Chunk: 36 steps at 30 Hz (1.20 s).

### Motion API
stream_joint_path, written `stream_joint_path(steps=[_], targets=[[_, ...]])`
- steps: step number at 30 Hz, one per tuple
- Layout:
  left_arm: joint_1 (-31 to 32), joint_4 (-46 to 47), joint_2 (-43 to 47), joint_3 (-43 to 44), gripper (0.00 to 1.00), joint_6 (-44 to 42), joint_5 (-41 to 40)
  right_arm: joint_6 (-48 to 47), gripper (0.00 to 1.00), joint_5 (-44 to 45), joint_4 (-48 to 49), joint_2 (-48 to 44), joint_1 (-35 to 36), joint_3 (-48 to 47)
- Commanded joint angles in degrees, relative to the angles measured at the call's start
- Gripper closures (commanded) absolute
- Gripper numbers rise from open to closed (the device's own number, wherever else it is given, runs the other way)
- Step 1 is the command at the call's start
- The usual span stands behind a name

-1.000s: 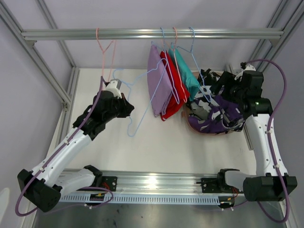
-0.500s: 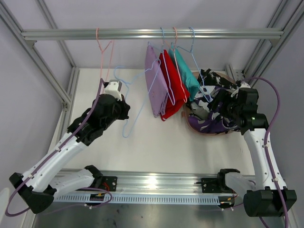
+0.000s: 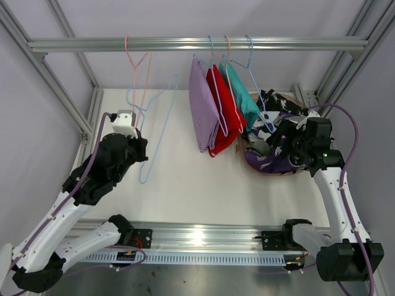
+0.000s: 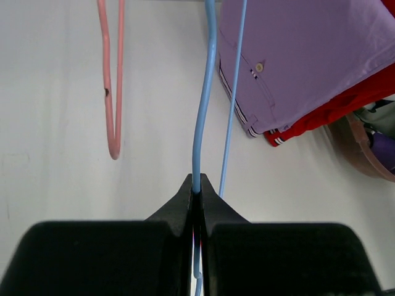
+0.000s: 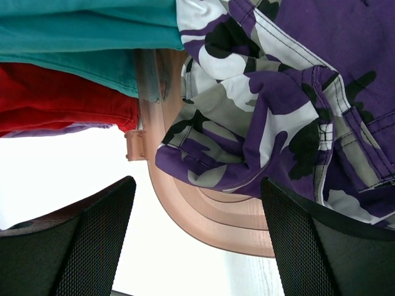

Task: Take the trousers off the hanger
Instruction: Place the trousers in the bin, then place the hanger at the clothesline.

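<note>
Lilac trousers [image 3: 202, 117], red trousers [image 3: 225, 117] and teal trousers [image 3: 244, 98] hang on hangers from the rail [image 3: 92, 44]. Purple-and-white trousers [image 3: 278, 154] and black speckled trousers [image 3: 278, 105] lie in a tan basket [image 3: 259, 168]. My left gripper [image 3: 137, 145] is shut on the wire of an empty blue hanger [image 3: 157, 120], left of the hanging trousers. In the left wrist view the wire [image 4: 203, 111] runs up from my shut gripper [image 4: 197, 188]. My right gripper [image 3: 296, 145] is open and empty over the basket's near rim [image 5: 203, 209], beside the purple-and-white trousers [image 5: 278, 111].
An empty pink hanger [image 3: 139, 68] hangs from the rail's left part, also seen in the left wrist view [image 4: 111, 92]. Frame posts stand at the table's back corners. The basket sits at the right back of the white table [image 3: 197, 185].
My left arm has swung left and up, carrying the blue hanger away from the hanging trousers. My right gripper has come nearer and lower, over the basket.
</note>
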<state>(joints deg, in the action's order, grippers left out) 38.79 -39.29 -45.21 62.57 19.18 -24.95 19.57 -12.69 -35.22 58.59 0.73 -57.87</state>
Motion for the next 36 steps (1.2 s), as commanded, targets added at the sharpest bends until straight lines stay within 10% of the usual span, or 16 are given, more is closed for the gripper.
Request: stream_joint_path(steps=[1, 36], targets=[[0.41, -1.31, -0.4, 5.63, 0.99, -4.67, -3.61, -1.11, 0.14, -1.37, 2.44, -0.32, -0.2, 0.91], [-15.14, 0.0, -27.46, 35.34, 1.0, -12.68, 6.05, -1.82, 0.13, -0.06, 4.55, -0.14, -0.12, 3.29]])
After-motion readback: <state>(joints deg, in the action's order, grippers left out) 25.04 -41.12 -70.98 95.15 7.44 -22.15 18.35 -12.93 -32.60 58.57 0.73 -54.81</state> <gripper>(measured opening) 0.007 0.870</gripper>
